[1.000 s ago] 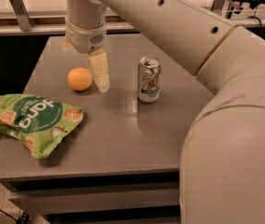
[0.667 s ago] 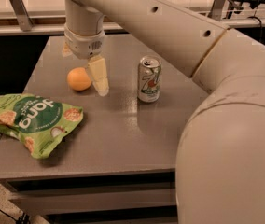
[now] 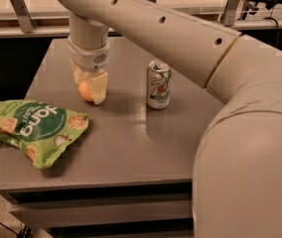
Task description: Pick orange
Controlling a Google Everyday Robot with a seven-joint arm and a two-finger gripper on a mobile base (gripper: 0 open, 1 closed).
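Note:
The orange [image 3: 84,91] is a small round fruit on the grey table [image 3: 131,143], left of the middle. My gripper [image 3: 88,87] hangs straight down over it. Its two pale fingers [image 3: 99,87] stand apart, one on each side of the orange, with the tips down near the tabletop. The front finger hides the orange's right half. The orange still rests on the table. The big white arm [image 3: 180,38] reaches in from the right foreground.
A 7UP soda can [image 3: 159,84] stands upright to the right of the orange. A green snack bag [image 3: 34,129] lies at the table's front left, overhanging the edge. Metal rails [image 3: 22,11] run behind the table.
The gripper has moved left and down, from beside the orange to straddling it. The orange has shifted slightly right and toward the front; the can and the bag have not moved.

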